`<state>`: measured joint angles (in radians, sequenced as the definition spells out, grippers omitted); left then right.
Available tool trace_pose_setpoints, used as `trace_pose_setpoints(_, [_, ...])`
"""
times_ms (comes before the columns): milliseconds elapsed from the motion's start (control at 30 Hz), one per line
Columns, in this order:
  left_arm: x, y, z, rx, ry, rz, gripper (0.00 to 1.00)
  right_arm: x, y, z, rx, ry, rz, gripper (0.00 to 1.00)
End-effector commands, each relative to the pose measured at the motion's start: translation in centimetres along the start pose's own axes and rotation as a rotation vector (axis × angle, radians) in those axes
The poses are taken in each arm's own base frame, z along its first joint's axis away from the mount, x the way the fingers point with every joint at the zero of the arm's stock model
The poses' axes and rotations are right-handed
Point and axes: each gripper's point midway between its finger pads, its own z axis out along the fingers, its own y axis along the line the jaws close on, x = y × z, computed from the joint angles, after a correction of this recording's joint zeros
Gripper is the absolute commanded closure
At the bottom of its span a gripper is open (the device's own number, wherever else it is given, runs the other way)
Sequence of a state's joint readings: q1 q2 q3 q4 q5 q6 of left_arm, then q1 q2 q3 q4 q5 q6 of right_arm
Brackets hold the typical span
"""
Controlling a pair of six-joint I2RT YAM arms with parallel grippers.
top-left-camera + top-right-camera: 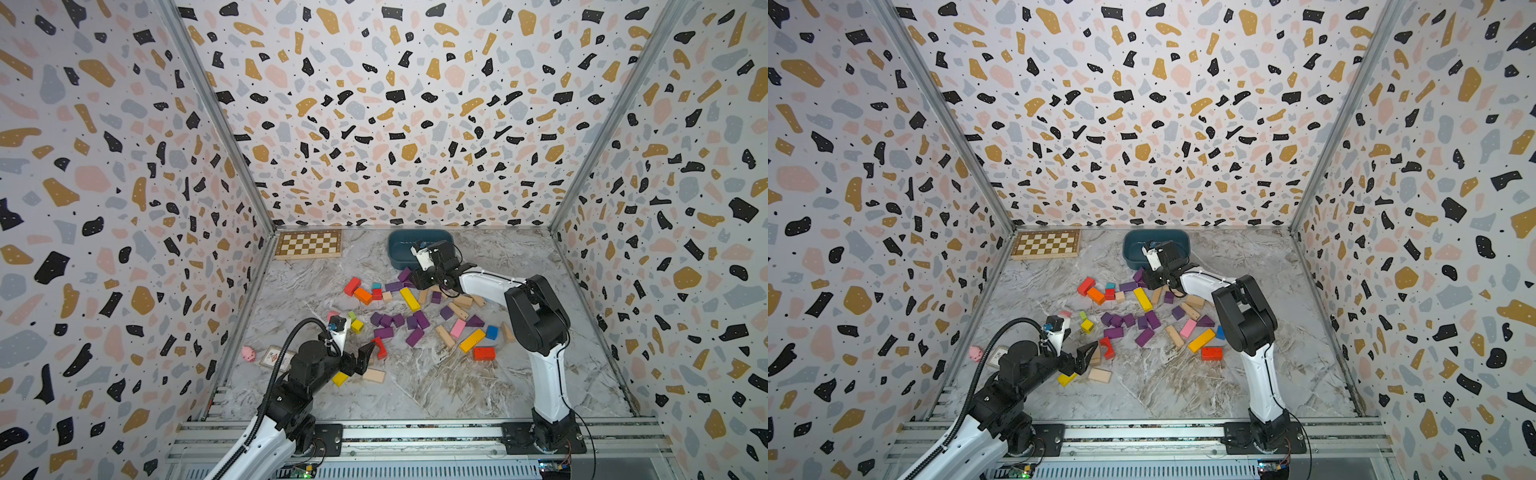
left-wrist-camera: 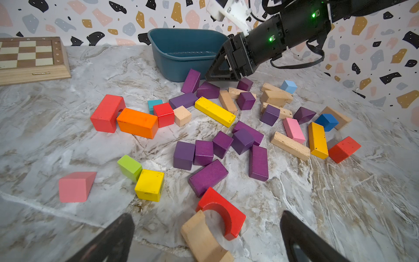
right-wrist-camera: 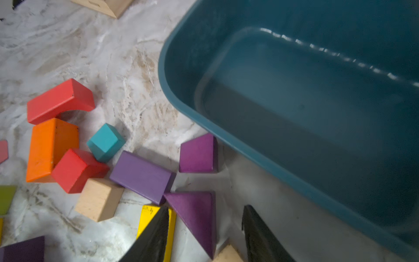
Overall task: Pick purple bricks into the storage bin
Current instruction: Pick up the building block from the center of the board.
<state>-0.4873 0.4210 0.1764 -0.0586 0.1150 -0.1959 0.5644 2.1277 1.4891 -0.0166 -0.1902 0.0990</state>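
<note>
Here the right hand (image 3: 207, 207) hangs spread over purple bricks (image 3: 141, 177) beside the storage bin (image 3: 179, 74); the left hand (image 2: 206, 213) gapes wide.

chessboard (image 1: 309, 244): far corner | pink toy (image 1: 248, 353): beside card (image 1: 276, 357) | orange block (image 1: 363, 295): touching red arch (image 1: 352, 286)
</note>
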Motion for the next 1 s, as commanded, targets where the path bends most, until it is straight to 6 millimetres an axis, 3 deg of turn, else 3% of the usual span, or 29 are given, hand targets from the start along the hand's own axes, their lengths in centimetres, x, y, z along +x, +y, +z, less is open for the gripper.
trace_pose_setpoints(0, [-1.5, -0.3, -0.1, 0.011, -0.054, 0.007, 0.01, -0.6, 0.7, -0.3, -0.013, 0.007, -0.030, 0.43])
trace_pose_setpoints(367, [-1.5, -0.3, -0.1, 0.011, -0.053, 0.006, 0.01, 0.2, 1.3, 1.1, -0.031, 0.034, -0.046, 0.37])
trace_pose_setpoints(567, [-1.5, -0.3, -0.1, 0.011, -0.054, 0.007, 0.01, -0.1, 0.5, 1.8, 0.006, 0.042, -0.036, 0.37])
trace_pose_setpoints(967, [-1.5, -0.4, -0.1, 0.012, -0.054, 0.008, 0.01, 0.0, 0.5, 2.6, 0.011, 0.065, -0.022, 0.55])
